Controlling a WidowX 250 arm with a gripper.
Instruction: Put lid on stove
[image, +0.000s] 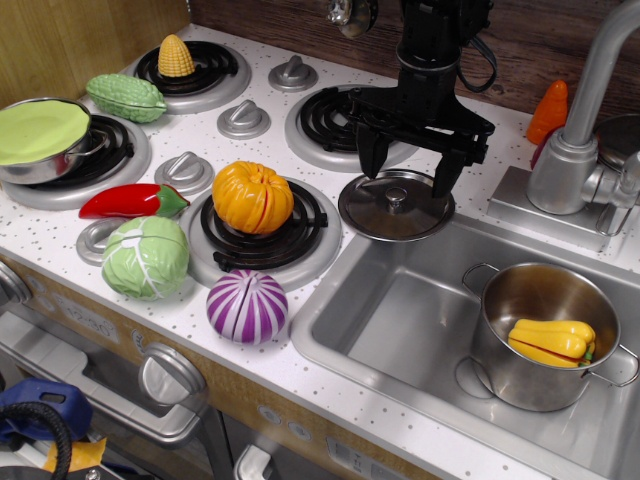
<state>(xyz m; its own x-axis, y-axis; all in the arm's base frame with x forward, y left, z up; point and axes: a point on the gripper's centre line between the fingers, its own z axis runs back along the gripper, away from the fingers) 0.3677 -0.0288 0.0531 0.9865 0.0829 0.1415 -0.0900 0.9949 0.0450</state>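
The steel lid (396, 206) lies flat on the white speckled stove (330, 185), at its right edge beside the sink, to the right of the two right burners. My black gripper (407, 170) hangs just above the lid's far rim. Its two fingers are spread apart, one at each side of the lid, and hold nothing. The far right burner (330, 120) is partly hidden behind the gripper.
An orange pumpkin (252, 196) sits on the near right burner. A corn cob (176, 57), green gourd (126, 96), red pepper (130, 202), cabbage (146, 257) and purple onion (247, 306) lie around. A pot with a pale green disc (40, 135) is at left. The sink (400, 310) holds a pot (545, 335).
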